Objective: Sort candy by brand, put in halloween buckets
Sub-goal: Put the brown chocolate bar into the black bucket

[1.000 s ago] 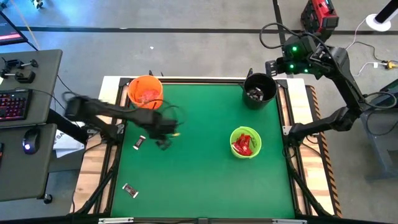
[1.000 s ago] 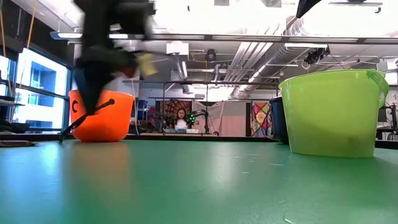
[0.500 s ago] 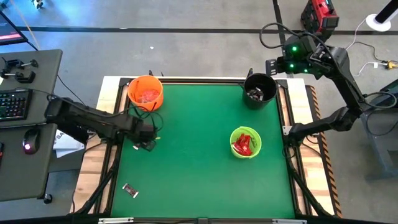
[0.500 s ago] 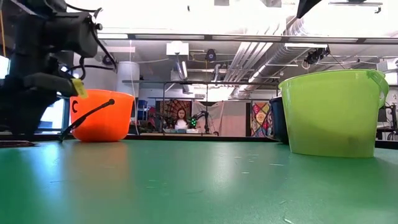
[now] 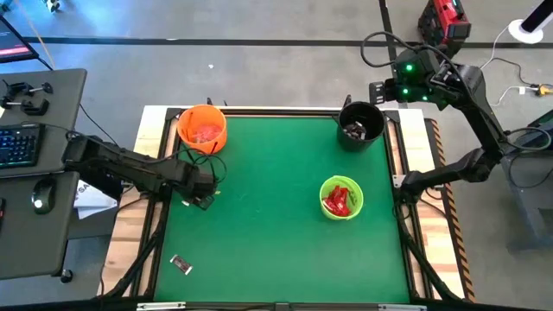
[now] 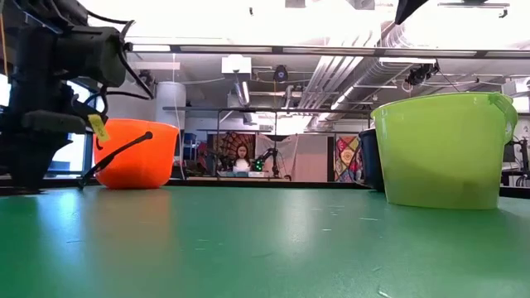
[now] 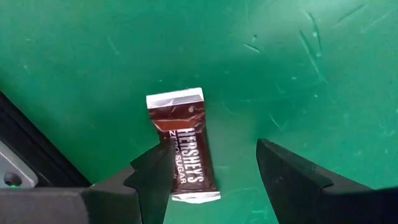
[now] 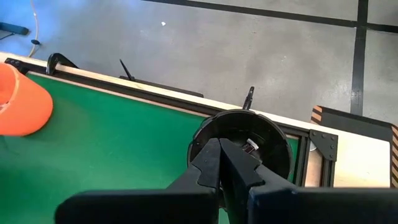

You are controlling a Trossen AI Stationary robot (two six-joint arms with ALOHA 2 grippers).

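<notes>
A dark brown candy (image 7: 183, 152) with silver ends lies flat on the green table. My left gripper (image 7: 208, 165) points down over it near the table's left edge (image 5: 205, 200), open. The candy lies close by one finger (image 7: 152, 177), which hides part of its long edge; the other finger (image 7: 280, 168) stands well clear. The orange bucket (image 5: 202, 128), black bucket (image 5: 360, 123) and lime green bucket (image 5: 341, 197) stand upright on the table, each with candy inside. My right gripper (image 8: 221, 155) hangs shut high above the black bucket (image 8: 242, 140).
Another dark candy (image 5: 181, 264) lies near the table's front left corner. The table's dark frame (image 7: 31, 155) runs close beside my left gripper. The middle of the green table (image 5: 276, 225) is bare. A desk with keyboard and mouse (image 5: 26, 147) stands left of the table.
My left gripper has swung toward the table's left edge and sunk, rolling a little, until it stands over the dark candy. For the last half second it has hardly moved. The candy lies where it was.
</notes>
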